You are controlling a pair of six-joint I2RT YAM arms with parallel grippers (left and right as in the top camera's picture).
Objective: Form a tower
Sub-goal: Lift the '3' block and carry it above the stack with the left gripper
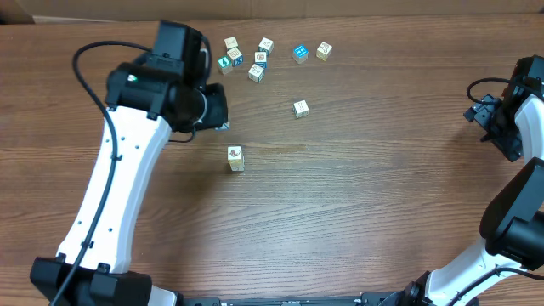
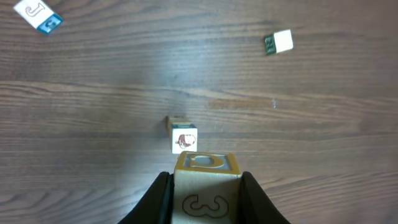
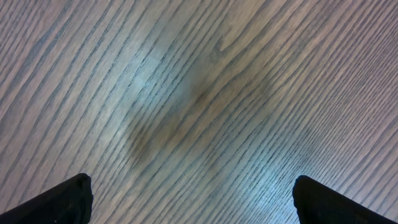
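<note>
We see the left jaws clamped on a pale wooden block (image 2: 206, 186) with a yellow-framed top face, held over the counter (image 1: 365, 212). The tower (image 1: 235, 158) stands upright near the counter's middle, one block wide, its whitish top block carrying a reddish print. From the left wrist it sits just beyond the held block, and we cannot tell whether they touch. A single cube (image 1: 300, 108) lies apart from the tower, and a cluster of loose cubes (image 1: 255, 58) lies farther back. The right jaws stand wide apart over wood grain, holding nothing.
</note>
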